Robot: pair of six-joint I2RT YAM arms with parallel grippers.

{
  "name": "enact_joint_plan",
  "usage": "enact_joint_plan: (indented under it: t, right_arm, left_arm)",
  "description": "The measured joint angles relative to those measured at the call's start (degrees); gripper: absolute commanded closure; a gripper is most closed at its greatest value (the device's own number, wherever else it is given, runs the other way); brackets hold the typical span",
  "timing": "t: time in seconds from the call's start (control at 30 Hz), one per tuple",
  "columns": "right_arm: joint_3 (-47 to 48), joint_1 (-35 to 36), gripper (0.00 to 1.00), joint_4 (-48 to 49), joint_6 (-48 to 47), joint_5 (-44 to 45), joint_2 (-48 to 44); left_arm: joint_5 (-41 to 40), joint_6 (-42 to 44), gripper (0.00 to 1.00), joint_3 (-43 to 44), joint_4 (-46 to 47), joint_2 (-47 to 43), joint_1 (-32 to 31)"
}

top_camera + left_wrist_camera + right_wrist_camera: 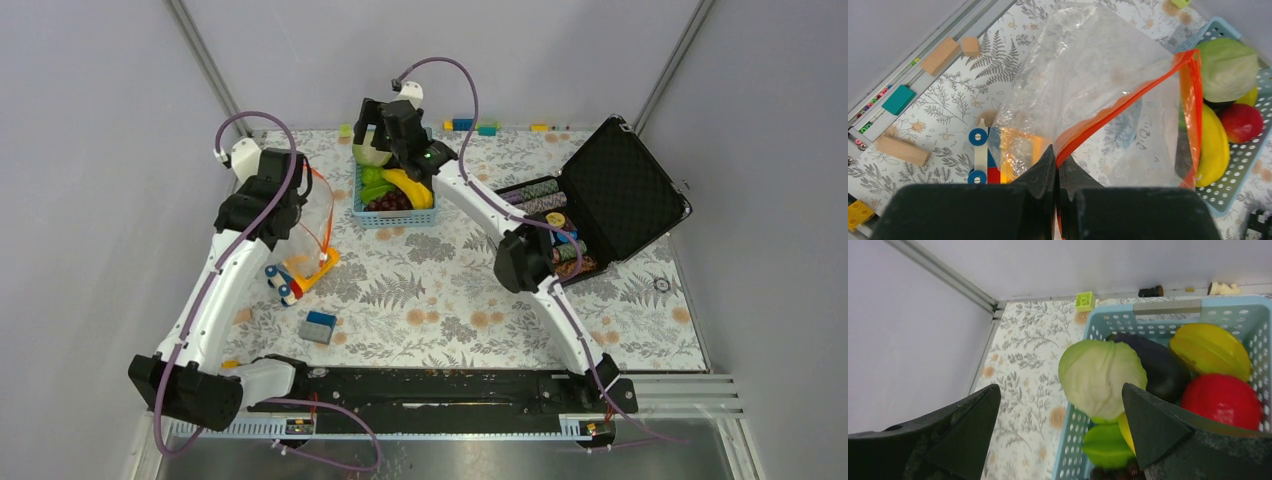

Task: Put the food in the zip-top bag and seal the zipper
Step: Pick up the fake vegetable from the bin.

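The clear zip-top bag (pixel 1088 90) hangs at the left, its orange-red zipper (pixel 1128 100) partly open. My left gripper (pixel 1056 155) is shut on the zipper strip; it also shows in the top view (pixel 300 195). The food lies in the light-blue basket (pixel 395 218): pale green cabbage (pixel 1100 377), banana (pixel 410 187), red apple (pixel 1223 400), grapes (pixel 392 202), and a green piece (pixel 1105 445). My right gripper (pixel 1060 390) is open and empty, above the basket's far left edge, with the cabbage between its fingers but below them.
An open black case with poker chips (pixel 600 200) stands at the right. A toy car with blue wheels (pixel 283 283) lies under the bag, and a blue-grey block (pixel 320 326) lies nearer. Wooden blocks (pixel 940 55) and small bricks (pixel 475 126) lie along the walls.
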Motion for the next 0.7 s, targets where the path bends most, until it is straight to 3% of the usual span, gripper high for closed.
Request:
enact_joint_plan:
  t: [0.1, 0.23, 0.53, 0.6, 0.7]
  right_arm:
    - [7.8, -0.3, 0.0, 0.7, 0.8, 1.9, 7.0]
    - [4.3, -0.4, 0.0, 3.0, 1.4, 4.9, 7.8]
    - [8.1, -0.9, 0.02, 8.7, 4.5, 6.3, 15.6]
    - [8.3, -1.0, 0.1, 10.7, 5.5, 6.2, 16.6]
    - [8.5, -1.4, 0.38, 12.5, 6.1, 5.4, 17.2]
  left_arm:
    - [0.0, 0.0, 1.0, -0.8, 0.1, 1.0, 0.3]
    - [0.0, 0.0, 1.0, -1.6, 0.6, 1.3, 0.5]
    - [0.6, 0.3, 1.0, -3.3, 2.6, 1.3, 0.6]
    - [0.7, 0.5, 1.0, -3.3, 3.0, 1.3, 0.6]
    - [1.1, 0.7, 1.0, -3.4, 3.6, 1.3, 0.6]
